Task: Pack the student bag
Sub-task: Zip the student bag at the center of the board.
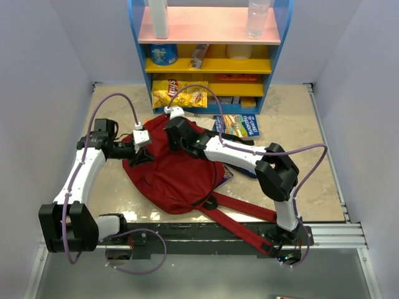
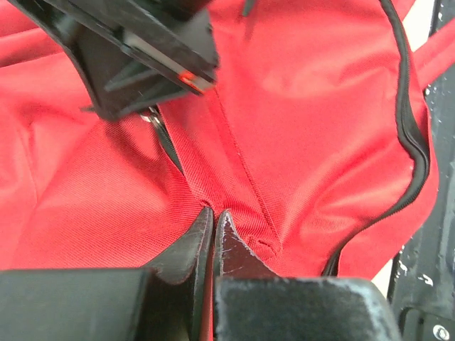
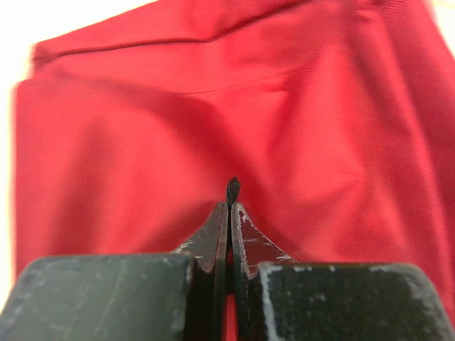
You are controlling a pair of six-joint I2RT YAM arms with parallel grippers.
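Your left gripper (image 2: 213, 215) is pinched tight on a fold of the student bag (image 2: 306, 128), which lies limp right beneath both tools. It is soft cloth that will likely bunch and slip. Your right gripper (image 3: 231, 204) is clamped on a small black tab (image 3: 232, 189) — probably the zip pull, and the firmer hold.

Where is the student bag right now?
In the top view, the student bag lies mid-table in front of the shelf, left claw and right claw pinching its far end.

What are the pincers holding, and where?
The left pincer pinches a fold of the student bag's cloth; the right pincer grips a black tab, probably its zipper pull.
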